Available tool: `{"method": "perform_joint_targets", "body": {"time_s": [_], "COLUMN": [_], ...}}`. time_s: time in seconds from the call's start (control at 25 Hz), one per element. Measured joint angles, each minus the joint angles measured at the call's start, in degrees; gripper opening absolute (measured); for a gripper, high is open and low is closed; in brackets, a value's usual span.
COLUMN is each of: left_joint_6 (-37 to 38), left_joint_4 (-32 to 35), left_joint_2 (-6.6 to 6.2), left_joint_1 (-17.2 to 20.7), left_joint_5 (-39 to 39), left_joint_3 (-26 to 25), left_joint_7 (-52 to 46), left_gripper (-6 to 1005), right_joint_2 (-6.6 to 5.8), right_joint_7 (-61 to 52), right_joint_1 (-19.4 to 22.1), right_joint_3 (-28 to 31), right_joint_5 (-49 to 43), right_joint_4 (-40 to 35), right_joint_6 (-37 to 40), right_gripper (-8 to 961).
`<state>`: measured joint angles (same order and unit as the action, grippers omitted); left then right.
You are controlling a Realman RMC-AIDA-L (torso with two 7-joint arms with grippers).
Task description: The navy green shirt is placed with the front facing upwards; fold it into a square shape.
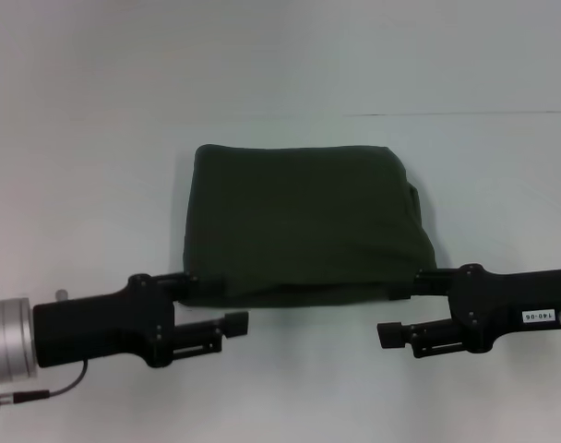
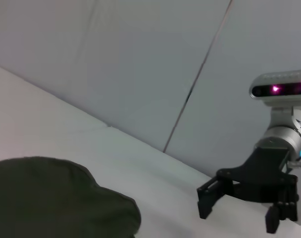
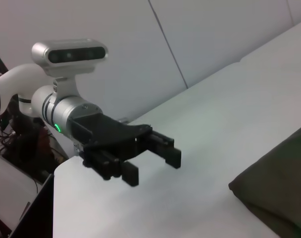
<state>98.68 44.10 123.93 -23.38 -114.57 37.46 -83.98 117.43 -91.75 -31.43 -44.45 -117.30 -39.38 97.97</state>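
The white table [image 1: 87, 185] is spreading out in front of me, with a pale wall [image 2: 140, 59] rising behind its far edge. A thin seam is running across the tabletop on my right side, past the far corner of the cloth.

The navy green shirt [image 1: 304, 226] is lying in the middle of the table as a folded, roughly square bundle, plain dark fabric facing up with no lettering showing. Its near edge is showing stacked layers, and its far right corner is bulging out a little. In my left wrist view a rounded edge of the shirt [image 2: 56, 198] is filling the lower corner, and in my right wrist view a corner of it [image 3: 279, 188] is sitting at the frame's edge.

My left gripper [image 1: 214, 312] is hovering at the near left corner of the bundle, its upper finger reaching to the cloth's edge and the lower one apart from it below, so I am keeping the jaws spread and holding nothing; the right wrist view is showing it [image 3: 153, 161] above bare table. My right gripper [image 1: 408, 307] is hovering at the near right corner in the same spread, empty pose, seen from the left wrist [image 2: 237, 210] clear of the shirt.
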Motion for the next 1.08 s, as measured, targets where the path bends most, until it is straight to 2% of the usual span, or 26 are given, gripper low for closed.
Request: {"method": "perform_joint_targets", "body": {"time_s": [0.32, 1.08], "left_joint_6": [1.10, 2.06], "left_joint_4": [-0.29, -0.42], "left_joint_2": [0.15, 0.26], "left_joint_1": [0.00, -0.20], "left_joint_5": [-1.16, -2.17], "left_joint_3": [1.61, 1.65], "left_joint_7": [-1.36, -1.36], "left_gripper": [663, 663], "right_joint_2": [0.15, 0.23], "right_joint_7": [0.71, 0.88], "right_joint_1": [0.62, 1.16], "right_joint_3": [0.17, 0.26], "right_joint_5": [-0.03, 0.01], "right_joint_4": [0.47, 0.53], "right_joint_6": [0.04, -0.08], "right_gripper": [894, 894]}}
